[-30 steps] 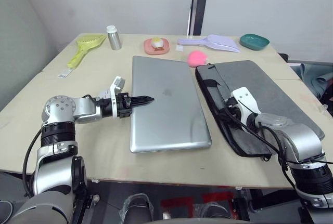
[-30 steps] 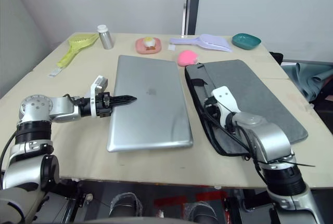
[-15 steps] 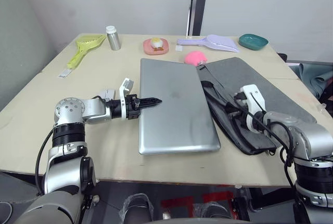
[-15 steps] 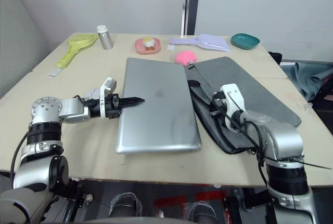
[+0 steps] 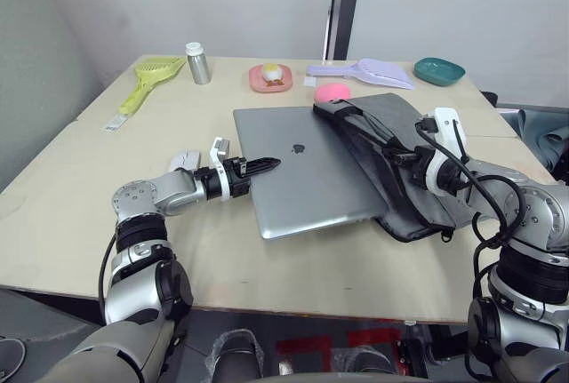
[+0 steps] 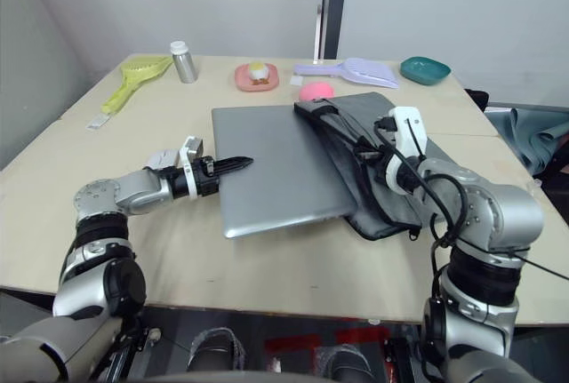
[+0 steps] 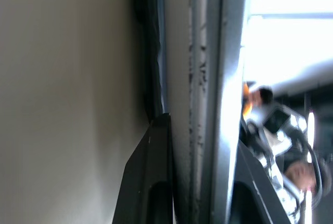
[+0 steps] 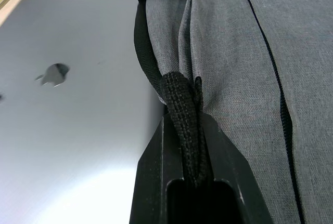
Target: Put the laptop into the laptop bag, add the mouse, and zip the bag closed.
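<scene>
We had pushed the laptop (image 5: pixel 307 170) partway into the laptop bag (image 5: pixel 404 156), left gripper (image 5: pixel 267 164) clamping its edge, right gripper (image 8: pixel 192 130) clamping the strap handle (image 8: pixel 179 86).

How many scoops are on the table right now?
2: a yellow-green scoop at the far left corner, and a lavender scoop along the far edge, beside the teal dish.

laptop (image 5: pixel 307 163) lid, apple logo (no lettering)
</scene>
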